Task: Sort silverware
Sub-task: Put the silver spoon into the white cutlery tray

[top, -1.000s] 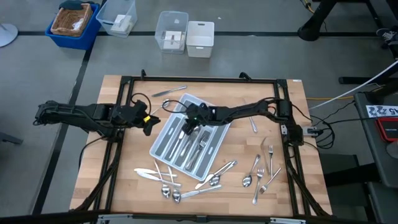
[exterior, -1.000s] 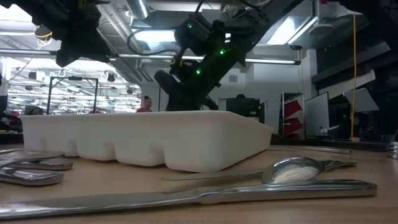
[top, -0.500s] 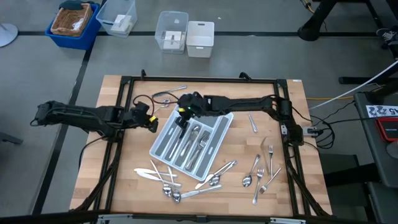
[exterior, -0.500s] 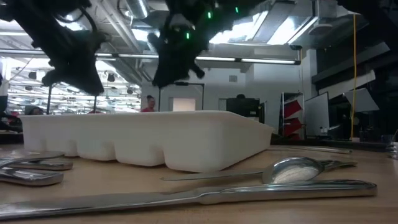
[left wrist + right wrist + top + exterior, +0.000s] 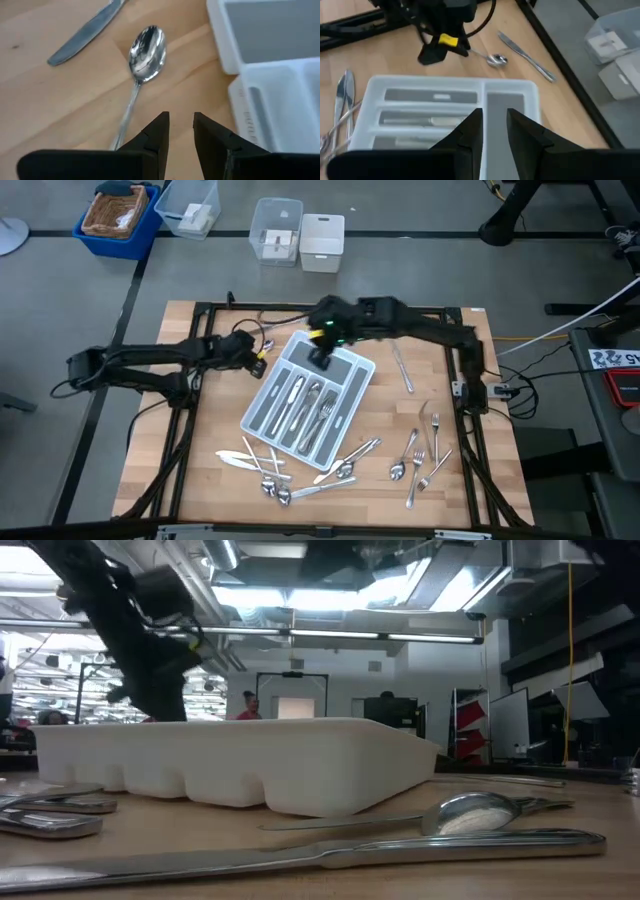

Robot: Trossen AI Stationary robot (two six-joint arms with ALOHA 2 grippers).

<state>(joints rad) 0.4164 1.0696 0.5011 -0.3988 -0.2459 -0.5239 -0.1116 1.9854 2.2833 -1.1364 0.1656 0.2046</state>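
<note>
Your left hand [image 5: 179, 131] hovers with fingers narrowly parted and empty over a spoon [image 5: 141, 65] lying on the desk [image 5: 455, 500] just beside the cutlery tray [image 5: 355, 375]. Your right hand [image 5: 493, 127] hangs over the tray's far end, fingers narrow, holding nothing. More silverware [image 5: 415, 458] lies scattered near the tray.

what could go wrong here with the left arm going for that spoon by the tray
1. The left gripper, nearly closed, is above the spoon handle; the thin handle lies flat on the wood, so the fingertips may slide over it.
2. The cutlery tray wall is right beside the spoon, so a sideways approach may nudge the tray.
3. The right gripper hovers over the tray's far end near the left gripper; the arms could bump if both move in.
</note>
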